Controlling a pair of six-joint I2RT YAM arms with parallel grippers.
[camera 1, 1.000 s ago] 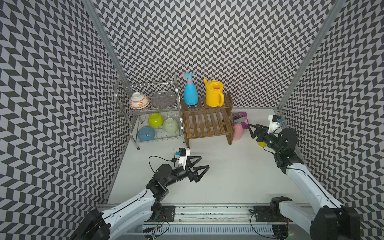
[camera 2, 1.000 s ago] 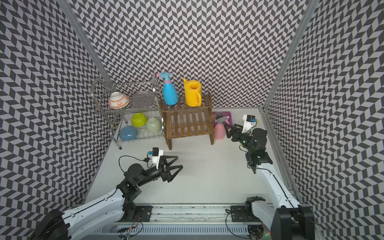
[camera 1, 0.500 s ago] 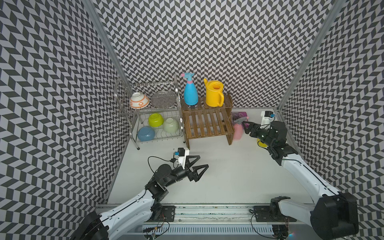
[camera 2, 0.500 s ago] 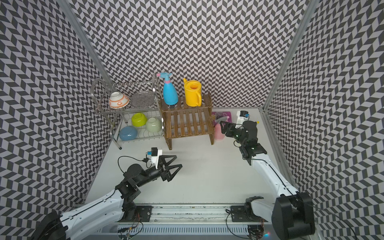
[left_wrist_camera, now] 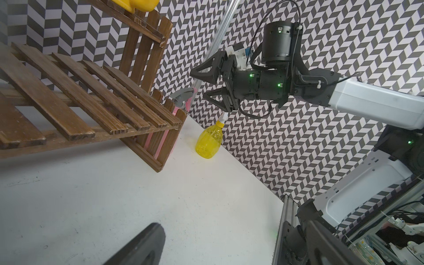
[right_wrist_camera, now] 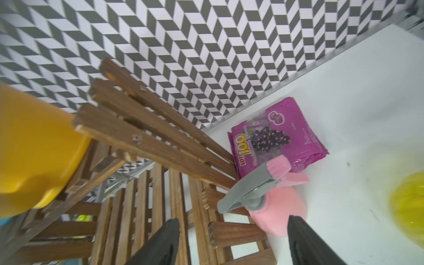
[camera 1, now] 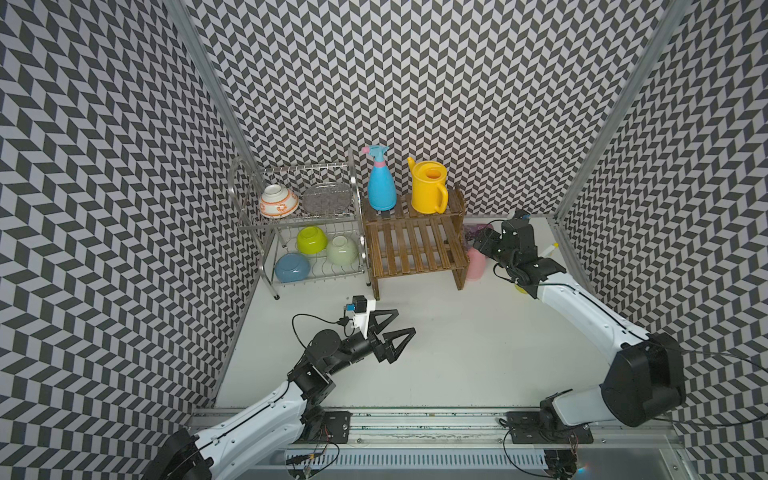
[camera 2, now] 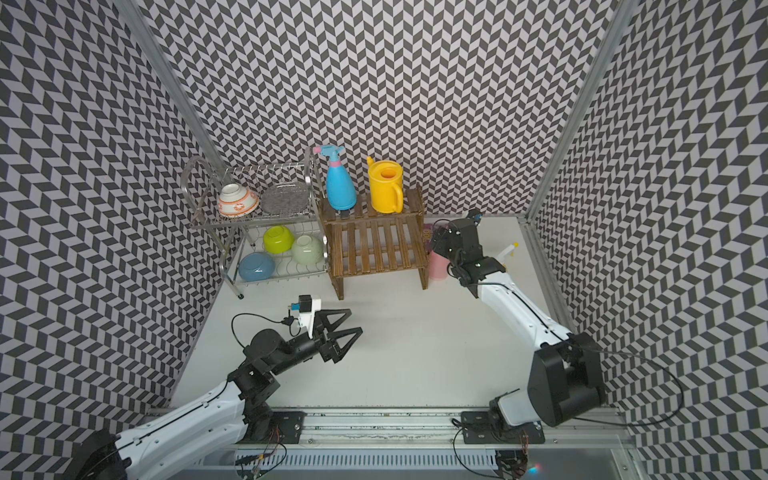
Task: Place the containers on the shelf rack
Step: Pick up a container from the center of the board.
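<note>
My right claw (right_wrist_camera: 231, 218) hangs open and empty above the pink spray bottle (right_wrist_camera: 282, 213), which stands on the worktop (camera 1: 457, 332) just beside the shelf rack (camera 1: 415, 249). Next, I reckon: lower, grip its neck.

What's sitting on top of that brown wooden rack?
On its upper step stand a blue spray bottle and a yellow watering can, both upright. The lower step of the shelf rack is bare slats. The space under the slats is mostly covered from above.

The purple packet (right_wrist_camera: 275, 137) carries the brand "LOT 100" in yellow and white letters; its smaller print is too blurred to read.
</note>
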